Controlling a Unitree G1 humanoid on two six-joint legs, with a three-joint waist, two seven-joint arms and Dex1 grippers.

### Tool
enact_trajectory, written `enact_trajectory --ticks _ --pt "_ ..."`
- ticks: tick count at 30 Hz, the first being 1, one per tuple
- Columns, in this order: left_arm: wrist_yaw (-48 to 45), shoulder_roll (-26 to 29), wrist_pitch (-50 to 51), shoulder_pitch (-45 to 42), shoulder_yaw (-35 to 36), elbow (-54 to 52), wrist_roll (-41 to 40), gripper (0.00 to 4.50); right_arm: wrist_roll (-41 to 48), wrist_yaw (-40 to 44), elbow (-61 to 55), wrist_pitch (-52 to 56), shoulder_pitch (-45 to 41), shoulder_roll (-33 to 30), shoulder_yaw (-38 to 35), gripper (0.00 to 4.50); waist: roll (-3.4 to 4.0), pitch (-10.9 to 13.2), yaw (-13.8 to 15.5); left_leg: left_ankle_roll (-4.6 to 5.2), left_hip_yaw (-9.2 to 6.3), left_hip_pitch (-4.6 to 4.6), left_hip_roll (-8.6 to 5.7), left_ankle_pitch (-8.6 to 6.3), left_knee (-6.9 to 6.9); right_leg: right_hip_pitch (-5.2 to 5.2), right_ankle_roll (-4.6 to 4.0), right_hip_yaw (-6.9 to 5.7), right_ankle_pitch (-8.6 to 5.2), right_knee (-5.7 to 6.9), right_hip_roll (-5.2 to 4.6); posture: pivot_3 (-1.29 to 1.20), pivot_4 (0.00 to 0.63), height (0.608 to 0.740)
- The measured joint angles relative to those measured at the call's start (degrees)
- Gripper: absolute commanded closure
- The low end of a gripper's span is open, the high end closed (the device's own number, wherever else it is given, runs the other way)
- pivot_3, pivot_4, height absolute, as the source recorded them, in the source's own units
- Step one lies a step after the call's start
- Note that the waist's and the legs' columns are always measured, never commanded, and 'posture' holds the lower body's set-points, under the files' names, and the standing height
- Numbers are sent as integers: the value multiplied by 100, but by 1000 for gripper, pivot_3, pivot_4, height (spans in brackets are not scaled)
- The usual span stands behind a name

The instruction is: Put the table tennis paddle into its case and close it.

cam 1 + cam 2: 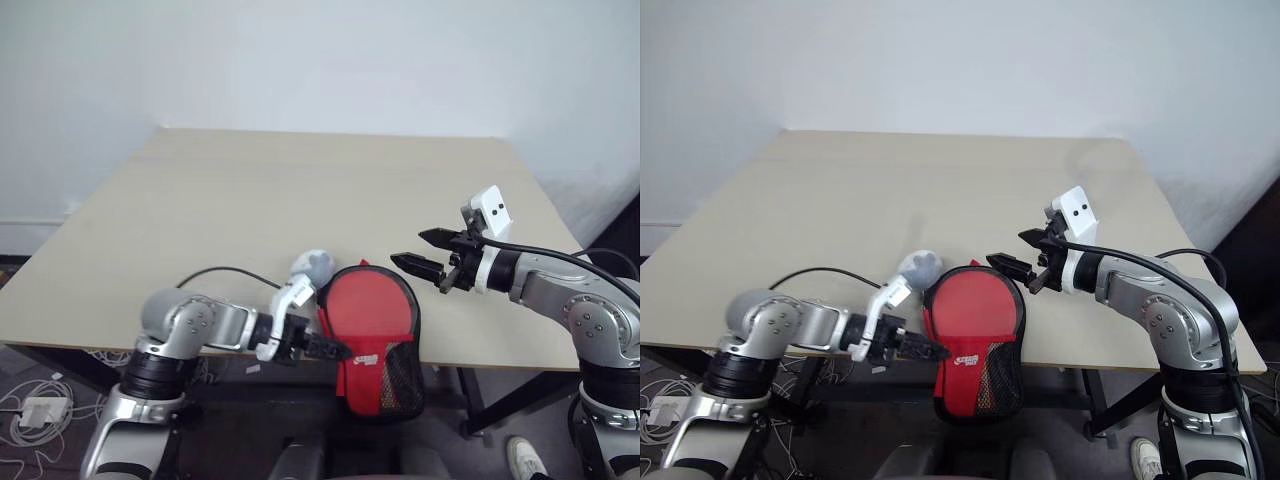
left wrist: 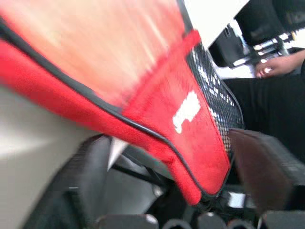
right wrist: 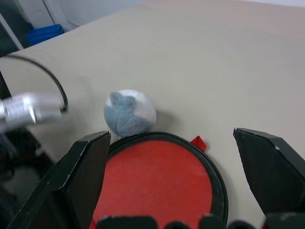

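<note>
At the near edge of the table (image 1: 250, 190) the case (image 1: 372, 335) lies with its round red head on the tabletop and its narrower handle end hanging off the edge toward the robot. That overhanging end carries the black mesh pocket and the white logo, seen close up in the left wrist view, where the black trim runs along the red fabric. The table tennis paddle itself cannot be made out apart from the case; whether it sits inside cannot be told from these views.

The left gripper (image 1: 335, 350) comes in from the robot's left, low at the table edge, its black tips reaching the left rim of the case near the logo. In the left wrist view its two fingers (image 2: 269, 171) stand well apart with the case's hanging end between them, so the jaws are spread and not pinching the case.

Just beyond the left wrist, a small grey and white soft ball (image 1: 313, 266) rests on the table, just beside the upper left rim of the case.

Farther back and to the right, the right gripper (image 1: 428, 253) hovers above the table, near the top right of the case's round head and apart from it. Its jaws are spread wide and hold nothing; the right wrist view looks between the two black fingers (image 3: 83, 176) down onto the red head and the ball.
</note>
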Motion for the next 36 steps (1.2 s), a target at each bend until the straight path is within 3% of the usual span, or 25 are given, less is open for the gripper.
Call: enact_trajectory --ticks 3,6,9,17,26,36 --pt "-641 554 -171 -11 261 -312 -245 18 -30 -27 2 -28 16 18 -6 0 4 3 -2 -15 0 1 1 -9 0 -6 -1 -1 0 -2 -1 0 0 739" --pt "-1199 830 -816 -106 460 -446 -250 0 -83 -229 97 -45 -2 226 -33 595 5 2 9 -19 0 3 2 -8 0 -5 -5 -2 1 -3 -3 0 0 739" --pt "-1400 789 -1929 -501 633 138 216 0 -208 -514 245 -55 -66 551 -13 1635 5 2 18 -21 1 4 -1 -4 0 -4 -11 -1 6 -4 0 0 0 739" --pt "-827 -22 -4277 -1153 912 2367 1637 0 -667 -963 682 -340 -370 1308 264 4350 3 0 3 -6 0 5 9 13 -3 -4 -16 9 13 3 22 0 0 739" --pt "-636 -820 -5331 -1143 911 3455 2365 0 -1516 -927 1292 -887 -321 1886 1438 4468 -1 -2 -2 -10 -3 3 12 15 1 -6 -21 8 17 5 33 0 0 739" --pt "-752 -1018 -5389 -806 907 3659 2580 0 -2156 -226 2047 -1625 43 1911 2108 4468 -1 -3 -155 -22 -9 8 20 23 4 -3 -23 9 18 33 47 0 0 739"
